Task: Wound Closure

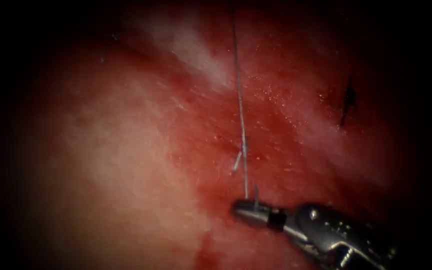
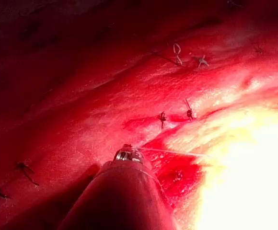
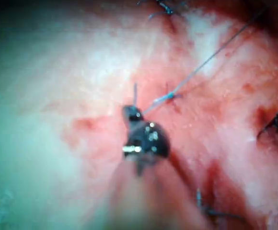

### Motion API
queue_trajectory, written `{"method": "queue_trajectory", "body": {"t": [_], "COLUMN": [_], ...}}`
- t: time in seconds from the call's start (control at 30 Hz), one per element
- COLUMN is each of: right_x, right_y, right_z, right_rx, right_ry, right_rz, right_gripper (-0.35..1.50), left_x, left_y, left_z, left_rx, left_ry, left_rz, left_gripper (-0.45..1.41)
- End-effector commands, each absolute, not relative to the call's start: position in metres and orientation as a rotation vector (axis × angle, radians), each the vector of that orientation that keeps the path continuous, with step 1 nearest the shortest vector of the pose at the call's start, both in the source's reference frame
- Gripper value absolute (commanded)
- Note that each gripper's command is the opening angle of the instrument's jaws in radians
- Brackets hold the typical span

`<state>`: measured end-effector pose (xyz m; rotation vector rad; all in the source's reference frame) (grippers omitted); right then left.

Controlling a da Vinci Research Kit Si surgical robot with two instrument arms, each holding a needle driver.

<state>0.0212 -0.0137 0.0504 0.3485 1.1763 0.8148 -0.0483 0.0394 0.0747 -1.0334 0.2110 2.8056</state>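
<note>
The right gripper (image 1: 248,209) is coming in from the endoscope view's lower right, its jaws pressed together on the thread (image 1: 240,107), which is running taut and straight up from the tip past a small knot (image 1: 243,145) with a short cut end (image 1: 236,163) beside it. The right wrist view is showing that same strand (image 3: 201,64) slanting away over the tissue (image 3: 81,72). The left wrist view is adding finished stitches (image 2: 162,118) along the cut and red fluid (image 2: 177,177) pooling there (the left tool's tip (image 2: 128,154) is barely peeking over its shaft, so I cannot tell its state). I cannot make out the needle.
</note>
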Motion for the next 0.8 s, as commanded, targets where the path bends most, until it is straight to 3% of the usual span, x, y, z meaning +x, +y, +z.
{"method": "queue_trajectory", "body": {"t": [0.03,0.8], "right_x": [0.0220,0.0227], "right_y": [-0.0141,-0.0168], "right_z": [0.0506,0.0490], "right_rx": [0.350,0.302], "right_ry": [1.179,1.174], "right_rz": [0.811,0.769], "right_gripper": [-0.35,-0.35], "left_x": [-0.0490,-0.0506], "left_y": [0.0398,0.0416], "left_z": [0.0751,0.0764], "left_rx": [-1.035,-0.852], "left_ry": [0.215,0.353], "left_rz": [2.805,2.899], "left_gripper": [-0.45,-0.45]}}
